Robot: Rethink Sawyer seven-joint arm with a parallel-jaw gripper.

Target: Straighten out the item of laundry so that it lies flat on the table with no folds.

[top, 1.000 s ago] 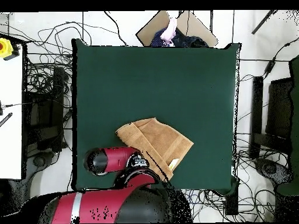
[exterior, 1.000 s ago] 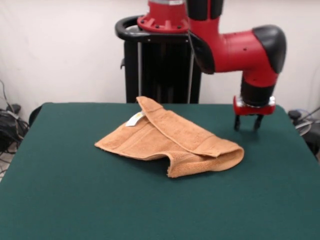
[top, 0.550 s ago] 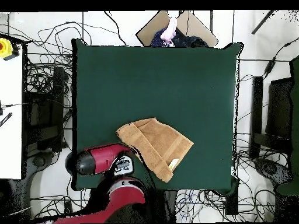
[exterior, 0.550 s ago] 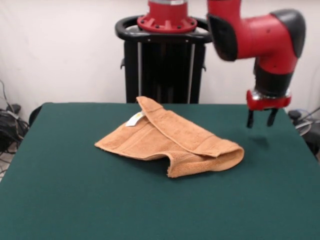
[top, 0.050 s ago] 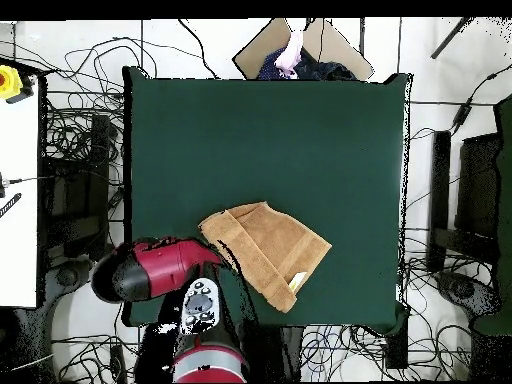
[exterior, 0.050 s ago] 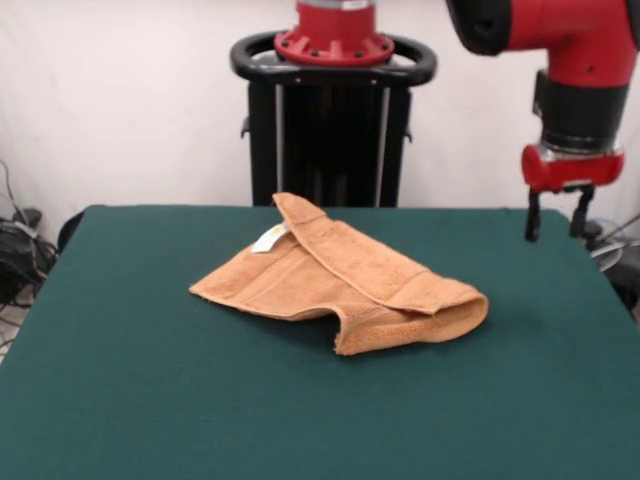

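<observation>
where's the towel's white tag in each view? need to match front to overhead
Front view: white tag near the towel's far left corner, beside the folded-over flap.
Overhead view: tag near the towel's lower right edge.
Shared landmark: the green table.

Tangled black cables (top, 0.050 s ago: 70, 140) on floor, cardboard sheet (top, 0.050 s ago: 318, 45), pink and dark cloths

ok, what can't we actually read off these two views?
- Towel underside and the layers under its folded flap: hidden by the flap, front view.
- White tag: print too small, both views.
- Gripper: in the overhead view the arm covers it.
</observation>
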